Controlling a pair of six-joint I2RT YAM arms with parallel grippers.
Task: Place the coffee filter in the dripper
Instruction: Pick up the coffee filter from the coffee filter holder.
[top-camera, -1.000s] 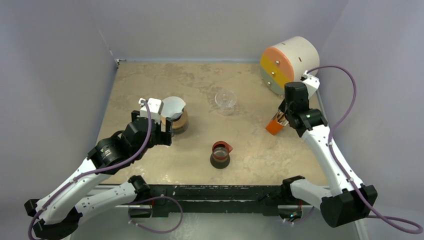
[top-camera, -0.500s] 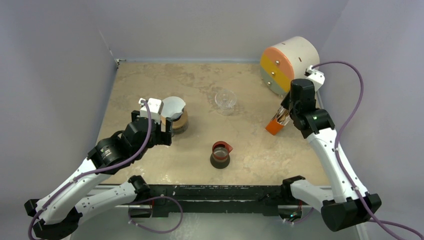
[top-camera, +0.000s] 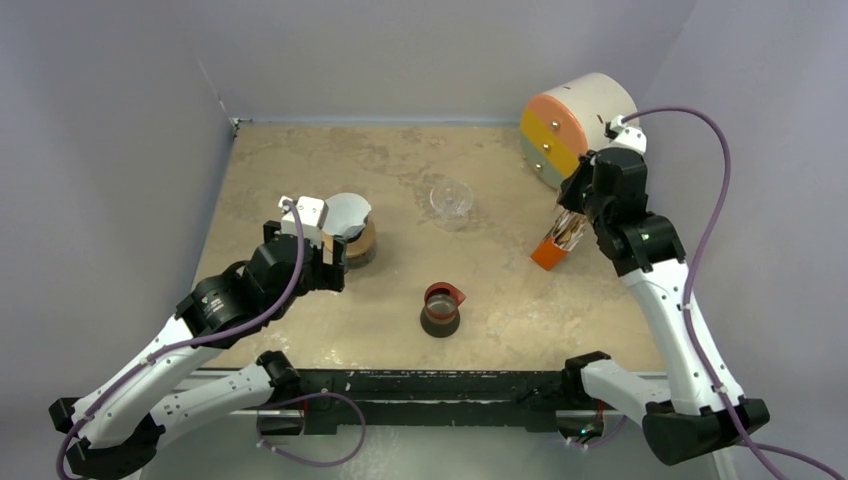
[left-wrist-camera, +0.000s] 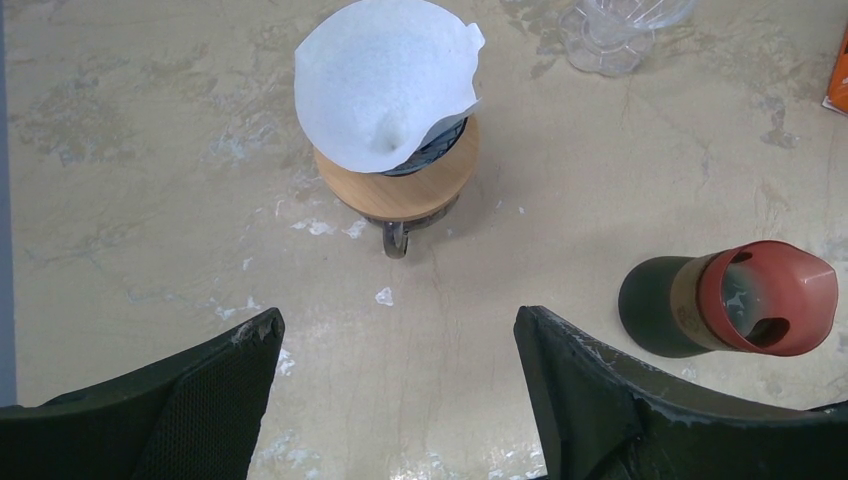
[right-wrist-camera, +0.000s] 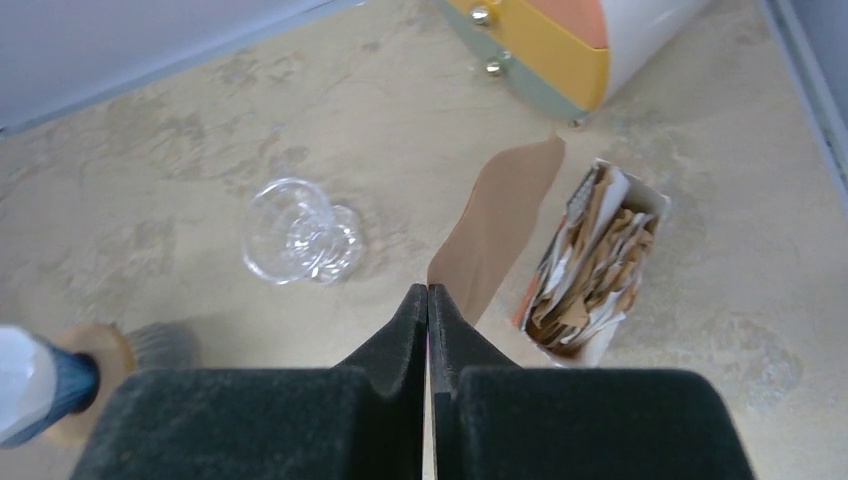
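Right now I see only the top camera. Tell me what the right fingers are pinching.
Observer: The right fingers are shut on a brown filter, beside the open filter box.
Operator: Check the left arm.
Observer: Left fingers stand open and empty, short of the dripper.
Operator: Describe the dripper.
Observer: A white filter sits crooked in it, above the wooden ring.

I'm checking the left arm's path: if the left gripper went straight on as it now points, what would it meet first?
Likely the dripper on its wooden ring, holding the white filter, almost centred ahead of the open jaws of the left gripper. Depth is unclear; the table might come first.
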